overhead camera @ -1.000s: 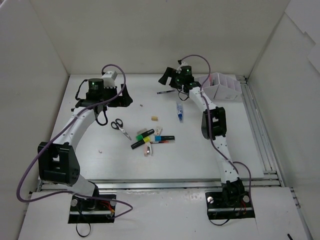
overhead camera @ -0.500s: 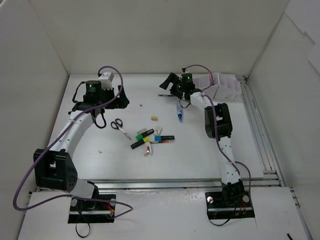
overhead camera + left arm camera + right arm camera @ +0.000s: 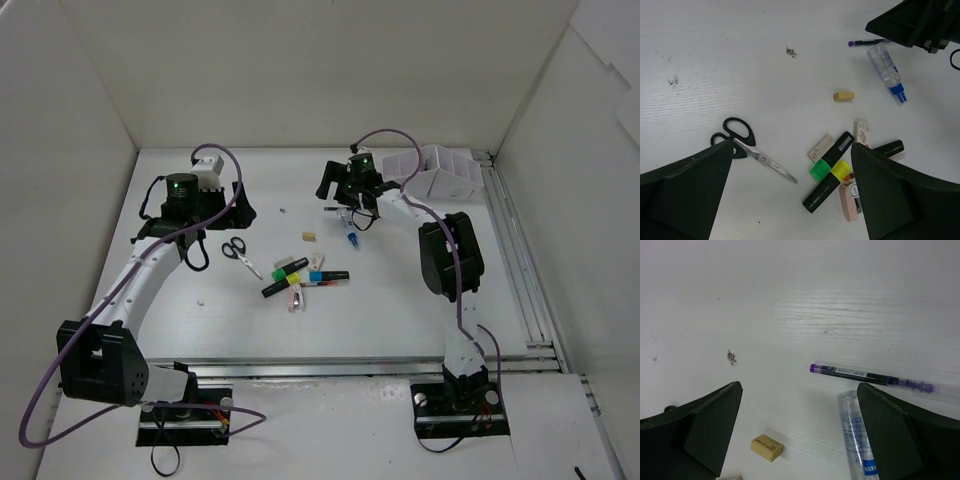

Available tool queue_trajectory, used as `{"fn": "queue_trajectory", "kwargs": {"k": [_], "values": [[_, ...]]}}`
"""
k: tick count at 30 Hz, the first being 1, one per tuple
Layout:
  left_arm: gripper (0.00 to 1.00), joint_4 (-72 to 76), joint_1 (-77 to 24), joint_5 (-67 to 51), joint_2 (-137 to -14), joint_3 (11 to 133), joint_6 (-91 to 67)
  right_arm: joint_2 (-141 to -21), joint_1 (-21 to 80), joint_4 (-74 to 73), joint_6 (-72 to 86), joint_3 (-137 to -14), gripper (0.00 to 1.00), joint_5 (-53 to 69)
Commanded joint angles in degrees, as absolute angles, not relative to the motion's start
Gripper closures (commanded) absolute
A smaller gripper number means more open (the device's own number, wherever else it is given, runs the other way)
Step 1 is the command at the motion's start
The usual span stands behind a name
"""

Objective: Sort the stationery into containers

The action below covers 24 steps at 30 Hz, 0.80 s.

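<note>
Top external — white table (image 3: 230, 312), white walls (image 3: 300, 70), stationery (image 3: 284, 279) scattered mid-table

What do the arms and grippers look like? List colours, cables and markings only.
Both the left arm and right arm have slim white links joined by bulky black joint housings. A purple cable loops loosely along each. A small green light glows on each black wrist unit. The left gripper and right gripper have broad, matte black wedge-shaped fingers.
</note>
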State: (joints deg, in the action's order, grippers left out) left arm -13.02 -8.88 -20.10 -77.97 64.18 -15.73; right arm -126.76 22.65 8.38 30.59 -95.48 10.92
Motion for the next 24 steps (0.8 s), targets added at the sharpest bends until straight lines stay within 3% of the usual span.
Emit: {"fn": "queue_trajectory", "kwargs": {"k": [1, 8, 12, 22, 24], "values": [[0.01, -9.93, -8.88, -20.04, -74.01, 64.08, -16.44, -118.23, 22.76, 6.50, 28.73, -92.64, 0.02, 1.53], [0.01, -9.41, -8.88, -20.39, -73.04, 63.28, -16.52, -116.45, 24.79, -1.39, 44.87, -91.92, 0.02, -17.29], [0.01, -9.23, -8.88, -20.92, -73.39, 63.28, -16.52, -121.89, 23.29, -13.94, 52.90, -102.18, 0.02, -15.82], [0.00, -9.23, -8.35, -21.44, -74.62, 64.16, -16.70, -136.31, 21.80, -29.70, 58.01, -120.14, 0.02, -14.34], [0.01, -9.05, -8.35, -21.80, -74.53, 64.16, -16.96, -137.80, 21.97, -31.89, 57.57, -122.68, 0.07, -13.98]]}}
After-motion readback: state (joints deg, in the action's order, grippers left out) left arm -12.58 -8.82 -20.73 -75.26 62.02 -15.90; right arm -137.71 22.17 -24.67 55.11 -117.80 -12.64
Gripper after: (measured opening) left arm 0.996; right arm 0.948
